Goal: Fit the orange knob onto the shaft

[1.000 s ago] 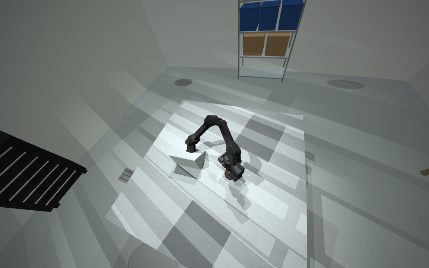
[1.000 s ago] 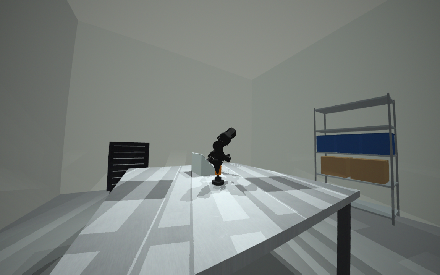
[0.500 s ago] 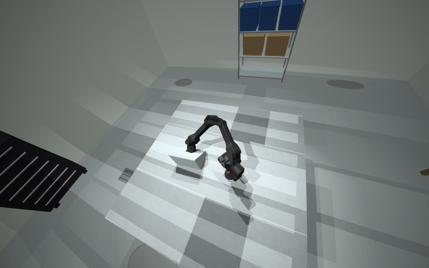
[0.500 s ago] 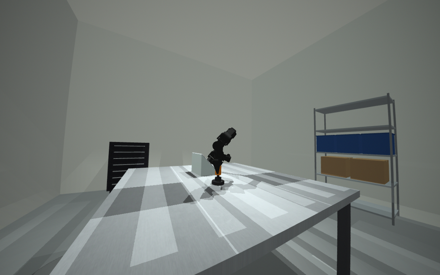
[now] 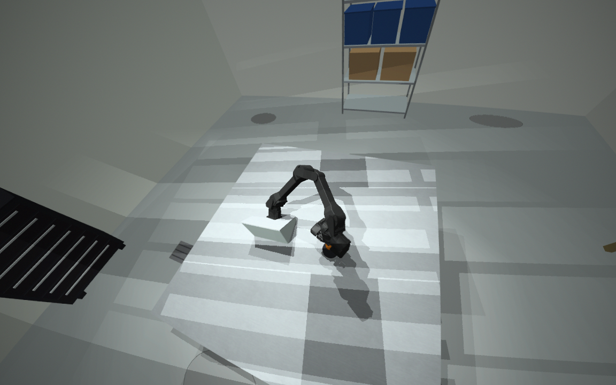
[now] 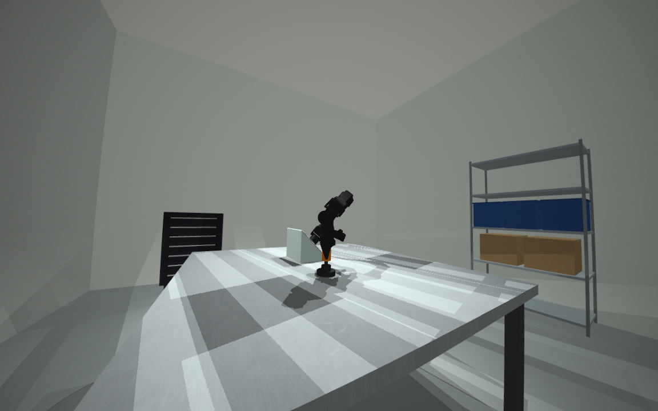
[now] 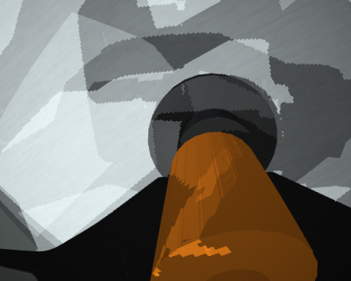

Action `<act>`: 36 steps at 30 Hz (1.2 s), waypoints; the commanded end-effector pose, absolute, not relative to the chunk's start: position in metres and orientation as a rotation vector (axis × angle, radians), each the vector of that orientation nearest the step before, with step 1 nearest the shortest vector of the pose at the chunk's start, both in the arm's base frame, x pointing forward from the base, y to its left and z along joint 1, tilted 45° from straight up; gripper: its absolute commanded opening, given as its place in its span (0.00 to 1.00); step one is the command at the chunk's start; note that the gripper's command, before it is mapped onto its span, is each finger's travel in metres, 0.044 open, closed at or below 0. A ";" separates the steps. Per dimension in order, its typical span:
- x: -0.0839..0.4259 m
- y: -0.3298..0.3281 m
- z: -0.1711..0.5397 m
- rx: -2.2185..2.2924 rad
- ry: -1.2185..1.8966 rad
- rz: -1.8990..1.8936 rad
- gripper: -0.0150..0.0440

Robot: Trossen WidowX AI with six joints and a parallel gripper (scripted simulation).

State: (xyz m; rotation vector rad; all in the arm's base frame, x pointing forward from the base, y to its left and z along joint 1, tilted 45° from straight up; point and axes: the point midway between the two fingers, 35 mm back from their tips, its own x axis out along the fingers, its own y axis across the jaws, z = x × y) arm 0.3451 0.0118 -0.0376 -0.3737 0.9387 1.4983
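Observation:
The orange knob [image 5: 328, 247] [image 6: 329, 254] [image 7: 222, 203] is upright between the black fingers of my gripper [image 6: 326, 254] [image 7: 215, 184], which is shut on it. The dark round pedestal [image 6: 325, 273] [image 7: 218, 91] stands on the table directly below the knob. In the exterior view a short dark stretch of shaft [image 6: 325, 262] shows between the knob's lower end and the pedestal's raised collar, so the knob is not down on the pedestal. In the wrist view the knob covers the shaft. The flat sides of hole and shaft are hidden, and I cannot tell how they are aligned.
A pale wedge-shaped block [image 5: 271, 229] [image 6: 300, 246] is beside the pedestal, near the arm's base. The table [image 5: 271, 306] [image 6: 316, 352] carries patchy shadows. A shelf rack [image 5: 378, 82] [image 6: 586, 286] and a black slatted cabinet [image 5: 37, 248] [image 6: 192, 230] stand away from the table.

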 end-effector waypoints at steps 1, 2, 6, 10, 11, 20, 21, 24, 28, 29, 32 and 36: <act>0.348 0.008 -0.037 -0.384 0.931 1.494 0.25; 0.348 0.008 -0.037 -0.384 0.931 1.494 0.25; 0.348 0.008 -0.039 -0.384 0.931 1.494 0.25; 0.348 0.010 -0.042 -0.384 0.931 1.494 0.25; 0.347 0.011 -0.042 -0.384 0.931 1.494 0.25; 0.347 0.011 -0.042 -0.384 0.931 1.494 0.25; 0.347 0.010 -0.042 -0.384 0.931 1.494 0.25; 0.347 0.009 -0.039 -0.384 0.931 1.494 0.25; 0.347 0.009 -0.038 -0.402 0.913 1.507 0.25; 0.347 0.009 -0.038 -0.423 0.892 1.522 0.25; 0.346 0.009 -0.036 -0.505 0.808 1.578 0.25; 0.346 0.011 -0.034 -0.535 0.777 1.597 0.25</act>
